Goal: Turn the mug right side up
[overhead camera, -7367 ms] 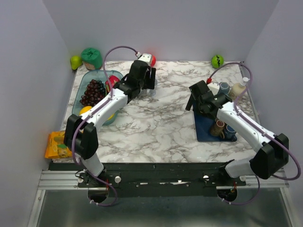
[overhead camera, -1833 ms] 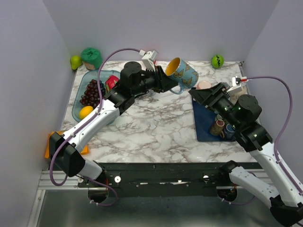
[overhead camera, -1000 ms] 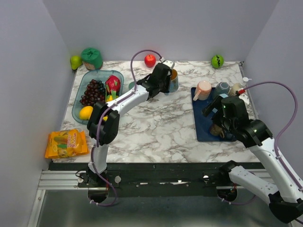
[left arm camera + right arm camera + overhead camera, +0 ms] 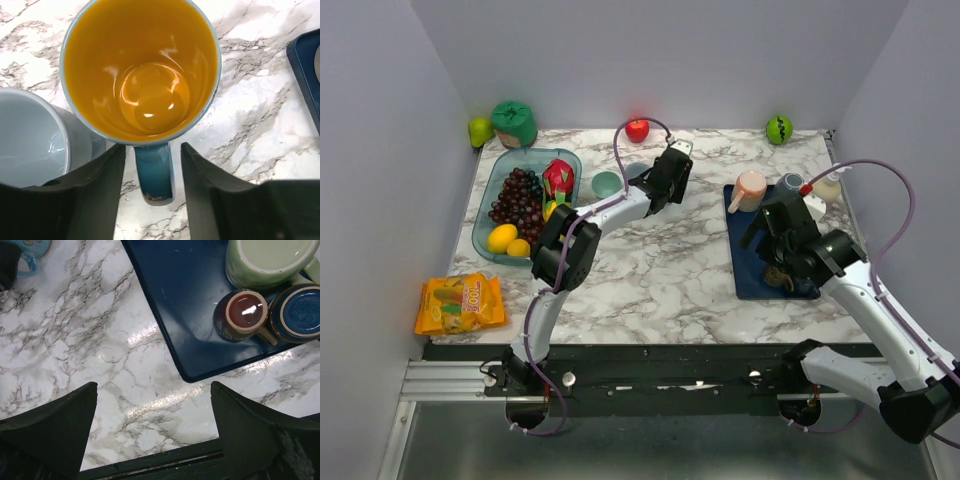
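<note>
The mug [image 4: 142, 70] stands upright on the marble table, its orange inside facing up. Its blue handle [image 4: 154, 175] lies between my left gripper's [image 4: 152, 200] fingers [image 4: 95, 195], with a gap on each side. That gripper is open. In the top view the left gripper [image 4: 669, 177] covers the mug at the back middle. The mug's blue butterfly wall shows in the right wrist view [image 4: 31, 247]. My right gripper [image 4: 155, 430] is open and empty above the table, over the blue tray [image 4: 190, 315]; it also shows in the top view [image 4: 776, 226].
A pale teal cup [image 4: 30, 135] stands touching the mug's left side. The blue tray [image 4: 748, 268] holds several cups. A pink mug [image 4: 750, 188] stands on it, and a bottle [image 4: 828, 186] behind it. A fruit dish [image 4: 525, 200], an apple [image 4: 637, 129] and a snack bag [image 4: 460, 303] lie left.
The mug, held tilted in the air earlier, now stands on the table. My left gripper has loosened round its handle. The right arm has drawn back over the tray's edge.
</note>
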You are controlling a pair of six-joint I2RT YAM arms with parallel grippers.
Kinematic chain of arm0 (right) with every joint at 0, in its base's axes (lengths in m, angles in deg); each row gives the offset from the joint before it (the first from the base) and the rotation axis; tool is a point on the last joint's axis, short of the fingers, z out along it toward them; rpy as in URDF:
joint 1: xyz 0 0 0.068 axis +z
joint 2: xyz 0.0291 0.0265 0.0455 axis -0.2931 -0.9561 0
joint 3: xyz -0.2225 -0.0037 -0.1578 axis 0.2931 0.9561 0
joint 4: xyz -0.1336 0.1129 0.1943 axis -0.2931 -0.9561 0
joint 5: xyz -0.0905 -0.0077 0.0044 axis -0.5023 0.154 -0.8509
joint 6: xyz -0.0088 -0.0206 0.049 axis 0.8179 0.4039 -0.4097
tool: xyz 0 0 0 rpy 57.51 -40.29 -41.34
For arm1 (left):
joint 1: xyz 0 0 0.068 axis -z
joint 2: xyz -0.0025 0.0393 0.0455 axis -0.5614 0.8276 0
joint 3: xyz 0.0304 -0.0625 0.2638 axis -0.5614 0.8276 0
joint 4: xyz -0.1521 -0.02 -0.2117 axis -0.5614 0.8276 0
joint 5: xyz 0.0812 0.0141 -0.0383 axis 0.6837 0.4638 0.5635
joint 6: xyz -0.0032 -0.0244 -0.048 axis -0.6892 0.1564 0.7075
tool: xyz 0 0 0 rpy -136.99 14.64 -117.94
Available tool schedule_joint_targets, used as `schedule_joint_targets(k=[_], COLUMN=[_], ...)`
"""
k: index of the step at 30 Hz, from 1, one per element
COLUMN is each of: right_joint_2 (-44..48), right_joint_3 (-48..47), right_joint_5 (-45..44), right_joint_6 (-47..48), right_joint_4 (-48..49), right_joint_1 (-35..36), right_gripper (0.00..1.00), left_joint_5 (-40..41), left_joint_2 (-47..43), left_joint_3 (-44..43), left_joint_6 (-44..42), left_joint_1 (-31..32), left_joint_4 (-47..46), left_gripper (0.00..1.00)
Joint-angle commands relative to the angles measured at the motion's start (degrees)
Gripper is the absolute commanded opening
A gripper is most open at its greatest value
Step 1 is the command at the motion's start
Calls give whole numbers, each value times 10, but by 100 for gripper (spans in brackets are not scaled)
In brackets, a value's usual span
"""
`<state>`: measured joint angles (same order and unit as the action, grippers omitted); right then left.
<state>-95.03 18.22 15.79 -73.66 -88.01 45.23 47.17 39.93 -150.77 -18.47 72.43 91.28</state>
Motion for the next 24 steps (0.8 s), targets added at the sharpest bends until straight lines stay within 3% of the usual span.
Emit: schedule_joint_targets(k=[1, 11, 19, 24], right_joint_2=[-19, -156, -379, -477], right_joint_3=[-24, -82, -206, -278], right_joint_5=[-9, -23, -72, -94], right_joint_6=[2, 26, 32, 38], right_joint_4=[4, 108, 113, 108], right_joint_1=[3, 3, -25, -44], right_gripper=[100, 100, 98, 94], left_joint_5=[9, -10, 7, -9], left_joint_2=[-58, -225, -399, -482], left_joint_3=[34, 169, 273, 306], left_joint_6=[11, 57, 57, 47], left_joint_1=[4, 15, 13, 6], left_joint_4=[-41, -49, -6, 37], left_gripper=[65, 79, 99, 99])
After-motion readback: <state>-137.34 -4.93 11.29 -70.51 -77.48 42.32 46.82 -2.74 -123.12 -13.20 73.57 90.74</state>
